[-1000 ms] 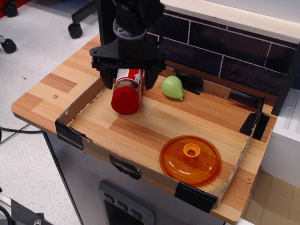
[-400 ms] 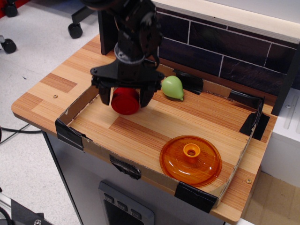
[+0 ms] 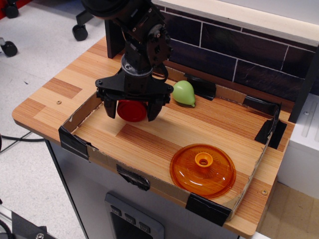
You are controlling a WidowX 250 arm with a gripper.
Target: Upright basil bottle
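The basil bottle lies on its side in the far left part of the cardboard tray. Only its wide red cap shows, facing the camera; the jar body and label are hidden behind the gripper. My black gripper is low over the tray floor, with one finger on each side of the cap and neither gripping it. It looks open around the bottle. A green pear lies just to the right of the gripper, apart from it.
An orange round lid with a centre knob lies at the tray's near right. The tray has low cardboard walls with black tape at the corners. A dark tiled wall runs behind, and a white appliance stands on the right.
The gripper has come down and tilted over the bottle. The label and jar body, visible earlier, are now hidden behind it. The cap has stayed almost in place.
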